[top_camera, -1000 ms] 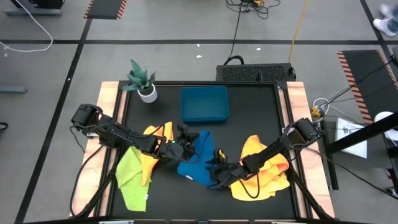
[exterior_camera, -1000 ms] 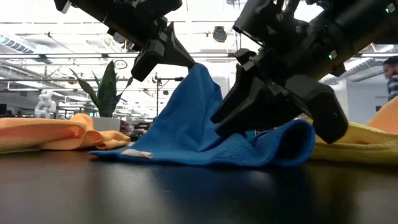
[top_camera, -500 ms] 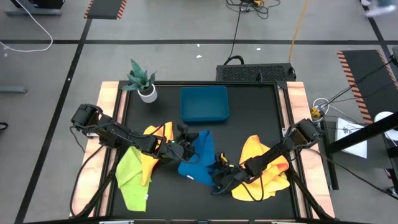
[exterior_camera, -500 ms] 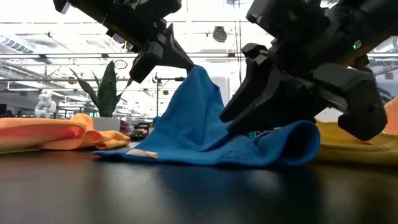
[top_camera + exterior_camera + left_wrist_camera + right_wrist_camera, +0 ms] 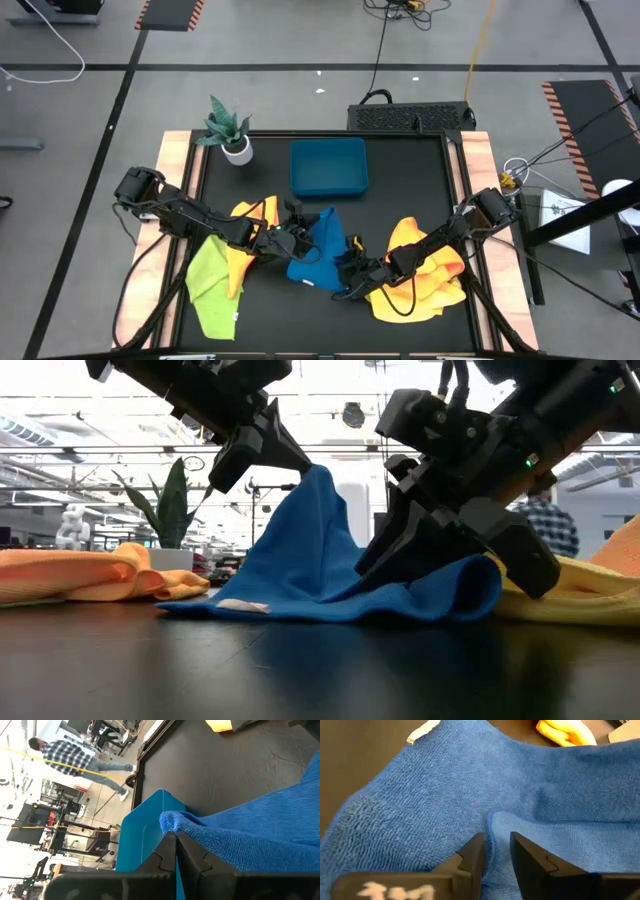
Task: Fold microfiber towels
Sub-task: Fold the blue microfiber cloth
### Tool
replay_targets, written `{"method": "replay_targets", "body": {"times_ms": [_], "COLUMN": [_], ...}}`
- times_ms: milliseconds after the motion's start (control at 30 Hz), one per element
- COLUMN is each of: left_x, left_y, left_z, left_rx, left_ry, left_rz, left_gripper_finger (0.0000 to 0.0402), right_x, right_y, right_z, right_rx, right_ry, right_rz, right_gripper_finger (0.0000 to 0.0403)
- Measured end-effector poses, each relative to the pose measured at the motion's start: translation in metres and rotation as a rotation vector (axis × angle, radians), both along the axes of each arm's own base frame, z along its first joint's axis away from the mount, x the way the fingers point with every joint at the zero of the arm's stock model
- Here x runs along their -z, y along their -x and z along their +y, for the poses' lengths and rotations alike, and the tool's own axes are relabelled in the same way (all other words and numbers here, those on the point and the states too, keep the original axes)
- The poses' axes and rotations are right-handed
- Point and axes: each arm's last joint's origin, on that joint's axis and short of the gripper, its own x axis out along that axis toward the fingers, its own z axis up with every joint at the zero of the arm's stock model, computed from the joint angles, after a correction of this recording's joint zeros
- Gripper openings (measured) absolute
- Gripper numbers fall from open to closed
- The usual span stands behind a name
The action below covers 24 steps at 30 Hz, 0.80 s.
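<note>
Two arms worked one blue towel (image 5: 322,250) at the middle of the table (image 5: 400,180), between an orange towel (image 5: 255,212) and lime towel (image 5: 210,275) on the left and a yellow and orange heap (image 5: 425,270) on the right. The left gripper (image 5: 176,836) was pressed together on a corner of the blue towel and held it raised, so that the cloth rose to a peak in the low view (image 5: 318,472). The right gripper (image 5: 495,837) sat low at the towel's near right edge, its fingers (image 5: 470,852) a little apart with a ridge of cloth between them; whether they truly pinched it could not be told for certain.

The risk lay in that second hold. A shallow bite on bunched terry could slip free once the arms pulled apart, and the towel would sag into a lump rather than lie flat for folding. The ridge may also have been a double layer, in which case the right gripper would drag a hidden fold along and spoil the edge. A wide sweep to the right could snag the yellow and orange heap just beside it. The blue tray (image 5: 329,166) and plant (image 5: 228,128) stood behind, apart from the work.
</note>
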Motion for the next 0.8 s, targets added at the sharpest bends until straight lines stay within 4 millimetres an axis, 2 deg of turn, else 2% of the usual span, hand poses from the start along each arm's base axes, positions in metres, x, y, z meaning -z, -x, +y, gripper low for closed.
{"method": "replay_targets", "body": {"times_ms": [167, 300, 533, 800], "left_x": [0.0, 0.0, -0.006, -0.023], "left_y": [0.0, 0.002, 0.015, 0.04], "left_z": [-0.001, -0.005, -0.019, -0.046], "left_rx": [0.001, 0.013, -0.02, 0.047], "left_ry": [0.001, -0.003, -0.06, 0.016], "left_rz": [0.002, 0.004, 0.015, -0.027], "left_gripper_finger": [0.001, 0.0005, 0.0007, 0.0011], "right_x": [0.001, -0.005, -0.04, -0.08], "right_y": [0.001, 0.003, 0.014, 0.034], "right_z": [-0.001, 0.001, 0.011, 0.03], "right_rx": [0.003, 0.03, 0.076, 0.102], "right_ry": [0.007, 0.039, 0.086, 0.077], "right_rz": [0.013, -0.02, -0.154, -0.319], "right_gripper_finger": [0.0014, 0.0007, 0.0001, 0.0001]}}
